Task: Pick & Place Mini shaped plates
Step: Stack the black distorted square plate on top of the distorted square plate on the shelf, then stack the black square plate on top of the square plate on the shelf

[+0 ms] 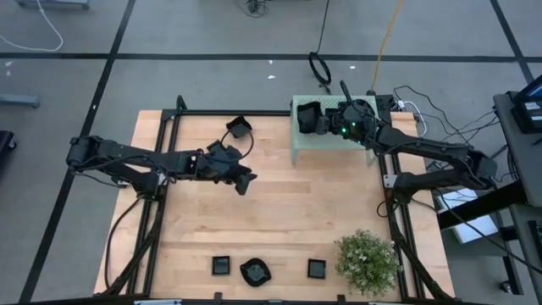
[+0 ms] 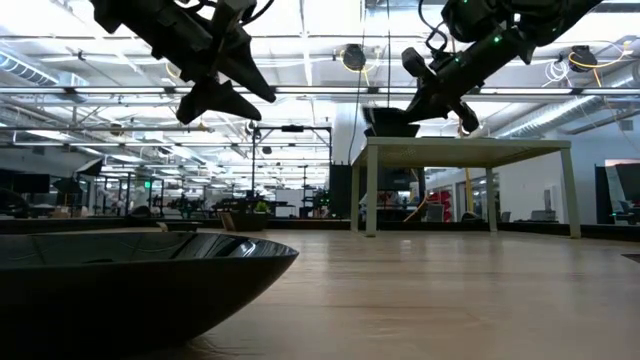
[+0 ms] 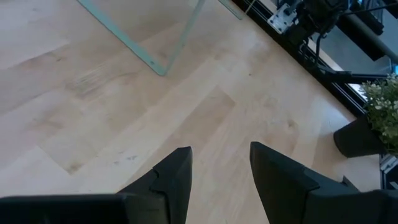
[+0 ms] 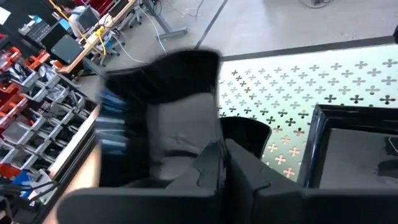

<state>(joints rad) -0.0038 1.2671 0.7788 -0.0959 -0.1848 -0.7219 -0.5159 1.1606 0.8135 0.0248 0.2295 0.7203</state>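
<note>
High view: right hand [image 1: 326,121] grips a tilted black plate [image 1: 308,117] over the stand [image 1: 318,144]; left hand [image 1: 244,180] open.

No legible text or labels.

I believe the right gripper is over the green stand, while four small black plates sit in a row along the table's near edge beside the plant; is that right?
Not quite: the high view shows three black plates in that row, not four. The right gripper is indeed over the green stand, and the row does sit beside the plant.
</note>
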